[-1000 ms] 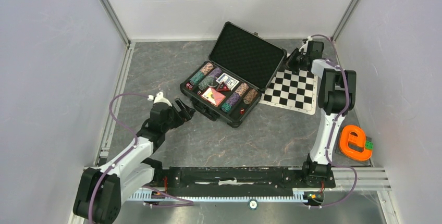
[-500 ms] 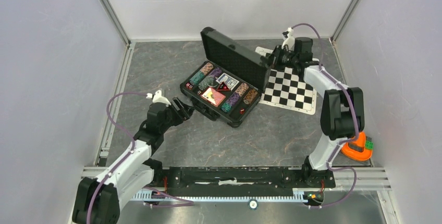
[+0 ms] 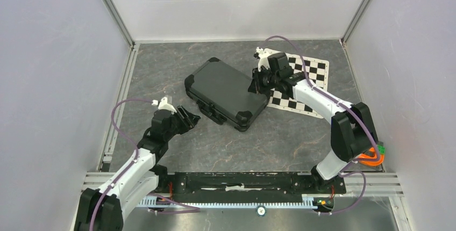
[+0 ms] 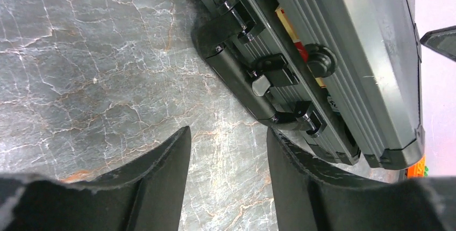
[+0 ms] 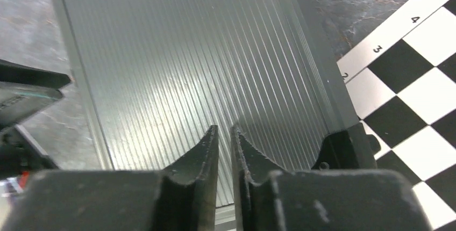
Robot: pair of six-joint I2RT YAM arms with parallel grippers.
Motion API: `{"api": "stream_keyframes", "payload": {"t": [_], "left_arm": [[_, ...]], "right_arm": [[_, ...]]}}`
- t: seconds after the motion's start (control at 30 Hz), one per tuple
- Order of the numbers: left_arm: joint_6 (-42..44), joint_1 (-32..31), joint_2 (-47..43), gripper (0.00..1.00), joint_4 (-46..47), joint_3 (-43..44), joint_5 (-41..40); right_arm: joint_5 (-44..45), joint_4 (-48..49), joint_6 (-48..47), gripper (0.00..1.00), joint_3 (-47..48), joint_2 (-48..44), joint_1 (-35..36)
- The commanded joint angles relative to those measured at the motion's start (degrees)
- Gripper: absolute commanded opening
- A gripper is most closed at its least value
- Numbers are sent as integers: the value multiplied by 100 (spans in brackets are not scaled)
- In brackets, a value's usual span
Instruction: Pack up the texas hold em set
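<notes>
The black case (image 3: 226, 88) of the texas hold em set lies on the table with its ribbed lid (image 5: 177, 53) down. In the left wrist view a thin gap under the lid (image 4: 344, 37) shows something red inside; chips, decks and dice are otherwise hidden. My right gripper (image 3: 254, 86) rests over the lid's far right edge, its jaws (image 5: 225, 129) only a narrow slit apart and holding nothing. My left gripper (image 3: 192, 117) stands open just in front of the case's handle (image 4: 242, 86) and latches, with bare table between its fingers (image 4: 228, 134).
A black-and-white chequered mat (image 3: 304, 83) lies right behind the case under my right forearm. An orange e-shaped piece (image 3: 368, 157) sits by the right wall near the right arm's base. Walls enclose the table on three sides.
The lid has swung from fully open down onto the case, pushed by my right gripper moving left and down. My left gripper has narrowed a little and barely shifted.
</notes>
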Motion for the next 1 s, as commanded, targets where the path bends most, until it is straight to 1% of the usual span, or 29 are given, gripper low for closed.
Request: {"api": "stream_keyframes", "payload": {"t": [0.0, 0.03, 0.1, 0.23, 0.27, 0.37, 0.43, 0.5, 0.53, 0.7, 0.83, 0.97], "left_arm": [[21, 31, 159, 57, 466, 6, 247], [-45, 32, 227, 56, 594, -23, 284], [-127, 30, 418, 54, 822, -21, 362], [-158, 30, 942, 48, 1203, 73, 527], [-171, 30, 1070, 46, 1312, 86, 560], [-242, 30, 1436, 46, 1564, 109, 600], [-284, 30, 1684, 46, 1698, 153, 646], [-340, 31, 1909, 46, 1812, 199, 693], [-371, 30, 2002, 46, 1908, 208, 723], [-498, 25, 2443, 44, 2285, 221, 786], [-603, 22, 2829, 39, 2570, 290, 908], [-723, 21, 3117, 36, 2777, 357, 931]], "right_arm": [[707, -181, -499, 28, 281, -221, 388], [771, -178, -570, 32, 347, -196, 511], [845, -192, -671, 37, 528, -94, 776], [947, -400, -834, 38, 1133, 376, 1205], [980, -518, -890, 37, 1376, 545, 1284], [1283, -774, -1033, 35, 1798, 916, 1544], [1507, -882, -1068, 25, 1899, 1130, 1647], [1596, -965, -1084, 5, 1856, 1304, 1701], [1627, -989, -1097, 0, 1801, 1364, 1723], [1730, -943, -1145, 0, 1359, 1494, 1780], [1654, -719, -1199, 0, 1017, 1455, 1825], [1651, -607, -1242, 0, 837, 1490, 1862]]}}
